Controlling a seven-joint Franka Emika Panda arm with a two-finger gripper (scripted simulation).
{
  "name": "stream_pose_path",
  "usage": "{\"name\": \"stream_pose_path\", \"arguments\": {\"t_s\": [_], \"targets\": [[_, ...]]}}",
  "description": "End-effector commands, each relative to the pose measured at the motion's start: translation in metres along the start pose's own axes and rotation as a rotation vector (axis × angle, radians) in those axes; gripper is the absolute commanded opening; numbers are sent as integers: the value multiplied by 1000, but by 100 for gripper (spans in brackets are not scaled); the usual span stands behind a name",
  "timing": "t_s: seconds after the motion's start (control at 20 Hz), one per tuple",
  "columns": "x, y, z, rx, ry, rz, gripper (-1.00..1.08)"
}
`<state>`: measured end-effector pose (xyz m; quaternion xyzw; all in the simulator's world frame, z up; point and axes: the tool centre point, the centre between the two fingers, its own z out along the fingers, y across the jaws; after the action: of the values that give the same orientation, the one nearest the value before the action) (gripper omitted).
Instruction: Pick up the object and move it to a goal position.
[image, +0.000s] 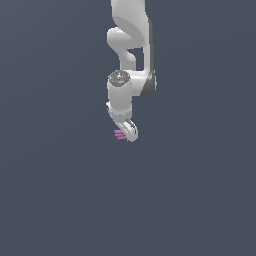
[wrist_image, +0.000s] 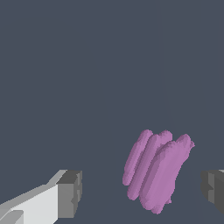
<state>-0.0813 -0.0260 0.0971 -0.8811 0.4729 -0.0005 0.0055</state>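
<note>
A white robot arm (image: 129, 55) reaches down from the top of the exterior view over a plain, dark blue-grey surface (image: 60, 190). At its lower end the white claw (wrist_image: 141, 194) is spread wide, its two grey fingertips (wrist_image: 70, 194) standing well apart and gripping nothing. A tiny purple object (wrist_image: 156, 170), made of a few short rounded ridges lying side by side, sits between the fingertips, closer to one of them and touching neither; in the exterior view it shows just beside the claw, on that view's left.
</note>
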Motion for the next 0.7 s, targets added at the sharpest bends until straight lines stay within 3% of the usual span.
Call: {"name": "stream_pose_path", "arguments": {"t_s": [0.0,0.65], "targets": [[-4,6,5,-1,0,73,100],[-19,30,24,-8,5,347,100]]}}
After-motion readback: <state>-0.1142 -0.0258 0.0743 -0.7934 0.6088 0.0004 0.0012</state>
